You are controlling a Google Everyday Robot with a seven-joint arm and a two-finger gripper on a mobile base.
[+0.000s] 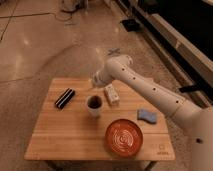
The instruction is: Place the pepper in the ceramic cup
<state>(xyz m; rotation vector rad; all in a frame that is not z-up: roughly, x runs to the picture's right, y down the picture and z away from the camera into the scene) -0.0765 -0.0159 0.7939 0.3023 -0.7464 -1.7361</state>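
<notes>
The ceramic cup [94,107] stands upright near the middle of the wooden table [60,135]. A dark red shape shows inside its mouth, which looks like the pepper [94,101] resting in the cup. My gripper [96,81] hangs just above the cup at the end of the white arm, which reaches in from the right. It is apart from the cup's rim.
A black oblong object [64,98] lies left of the cup. A white labelled bottle [111,94] lies right of the cup, under the arm. A blue sponge [146,116] sits at the right. A large orange-red plate [123,137] sits at the front right.
</notes>
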